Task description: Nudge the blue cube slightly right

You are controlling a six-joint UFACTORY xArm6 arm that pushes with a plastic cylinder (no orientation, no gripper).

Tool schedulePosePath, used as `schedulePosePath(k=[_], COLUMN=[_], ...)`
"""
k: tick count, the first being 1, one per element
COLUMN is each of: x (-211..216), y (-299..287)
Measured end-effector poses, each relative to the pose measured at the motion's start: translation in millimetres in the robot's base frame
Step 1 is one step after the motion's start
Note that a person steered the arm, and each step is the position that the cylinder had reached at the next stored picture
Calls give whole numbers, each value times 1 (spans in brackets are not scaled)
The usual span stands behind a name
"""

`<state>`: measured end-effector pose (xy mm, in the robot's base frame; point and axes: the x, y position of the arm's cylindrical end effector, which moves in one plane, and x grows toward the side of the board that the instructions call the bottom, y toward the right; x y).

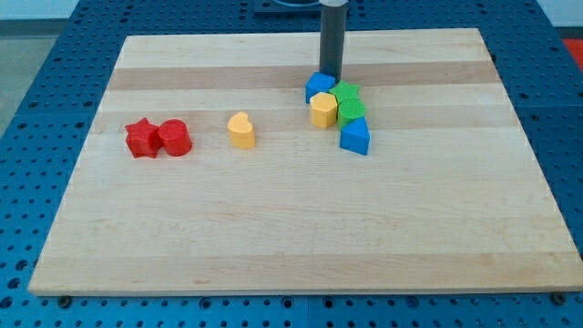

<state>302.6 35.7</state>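
The small blue plastic cube (318, 87) is found near the middle of the pale wooden bench (273, 228), toward the view's top, at the upper-left corner of a tight cluster. My tip (330, 75), the lower end of the straight dark rod, is seen just behind the cube, at its upper-right edge, touching it or very nearly so; contact cannot be told for certain. No pincer is fitted to this arm, so nothing spread, pressed together or pinching can be reported.

The coming move is judged to turn on this: the cube lies to the view's lower left of my tip, whereas a push to the right calls for the tip to be placed on the cube's left face. A path round the cube's top edge would probably be needed first.

No long axis is offered by the cube; it appears turned slightly, one corner toward the view's top. On its right it is pressed by a green ridged block (347, 98), and below it a yellow hexagonal block (323, 109) is touching, so a rightward nudge is expected to disturb both.
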Motion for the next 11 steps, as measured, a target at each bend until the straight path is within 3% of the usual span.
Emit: schedulePosePath(k=[3,6,11], x=[-3,26,26], y=[-65,-65,-45])
